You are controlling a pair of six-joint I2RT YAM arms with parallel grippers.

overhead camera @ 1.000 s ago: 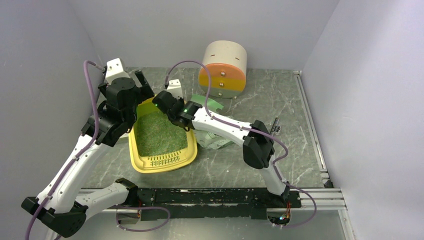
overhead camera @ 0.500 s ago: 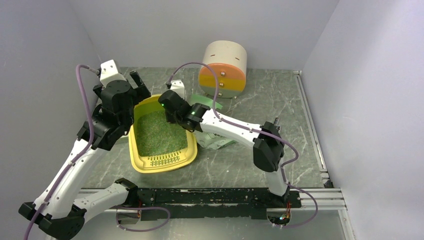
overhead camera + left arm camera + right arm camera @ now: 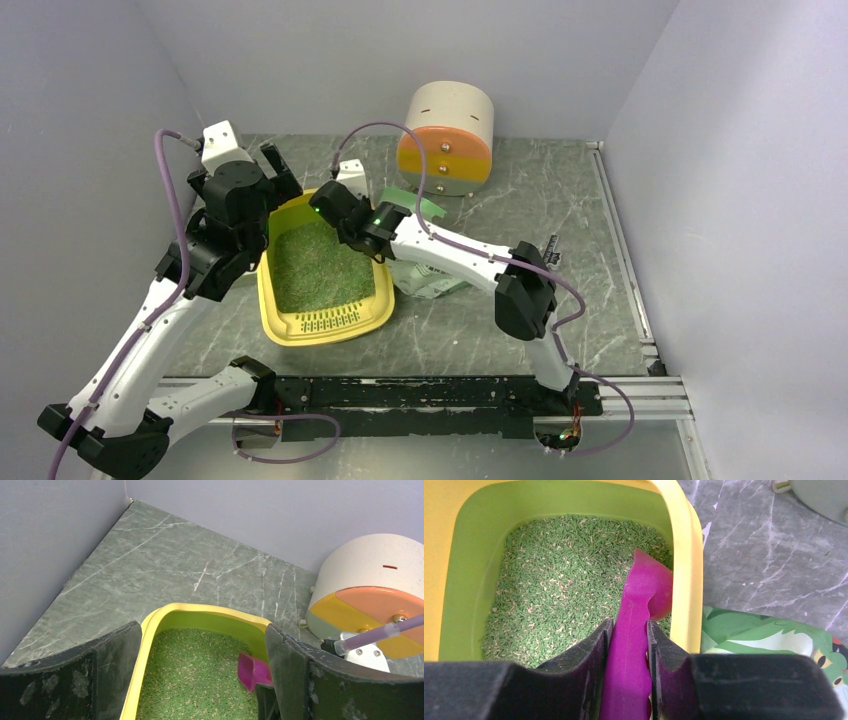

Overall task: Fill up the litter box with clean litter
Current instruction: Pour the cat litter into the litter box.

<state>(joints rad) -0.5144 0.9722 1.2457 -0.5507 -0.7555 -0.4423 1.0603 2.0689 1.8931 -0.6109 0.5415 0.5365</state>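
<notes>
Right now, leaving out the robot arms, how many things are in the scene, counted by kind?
yellow litter box: 1
magenta scoop: 1
printed green-and-white bag: 1
round drawer cabinet: 1
Total: 4

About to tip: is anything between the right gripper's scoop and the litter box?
Nothing visible. The magenta scoop, shut in the right gripper, is over the clean litter inside the litter box, beside one long wall. The open left gripper hovers by its far end.
</notes>
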